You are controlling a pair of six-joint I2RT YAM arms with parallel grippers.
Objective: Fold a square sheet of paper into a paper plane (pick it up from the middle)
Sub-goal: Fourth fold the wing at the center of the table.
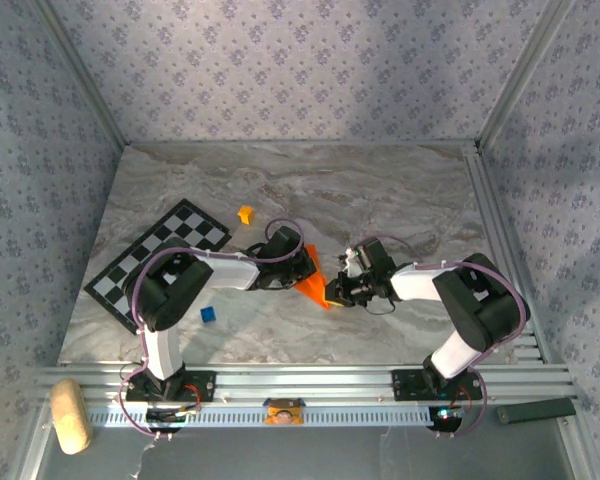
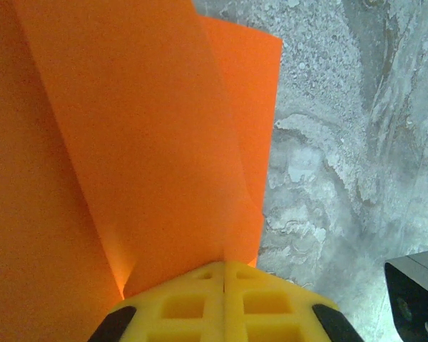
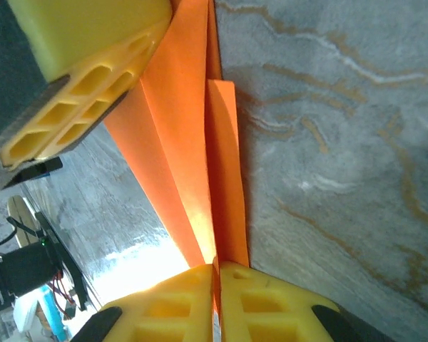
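A black-and-white checkered board (image 1: 160, 262) lies at an angle on the left part of the grey marble table (image 1: 400, 190). A small yellow-orange cube (image 1: 245, 213) sits just beyond the board's far corner, and a small blue cube (image 1: 208, 315) near its near edge. Flower-patterned wallpaper (image 1: 300, 70) covers the walls, and a tan cylinder (image 1: 70, 415) lies off the table's near left corner.

Paper (image 1: 315, 287): bright orange, plain, glowing paler where light comes through by the creases. Table (image 1: 400, 190): grey marble pattern with tan and white veins. Walls (image 1: 280, 70): pale blue-grey, small repeated flower sprigs. Board (image 1: 160, 262): black-and-white checks. Yellow-orange cube (image 1: 245, 213); blue cube (image 1: 208, 314). Arms (image 1: 170, 290): black and white, lilac cables. Left gripper (image 2: 225, 285) and right gripper (image 3: 215, 285): yellow with a grid of square hollows, black at the edges. Rails (image 1: 300, 380): silver.
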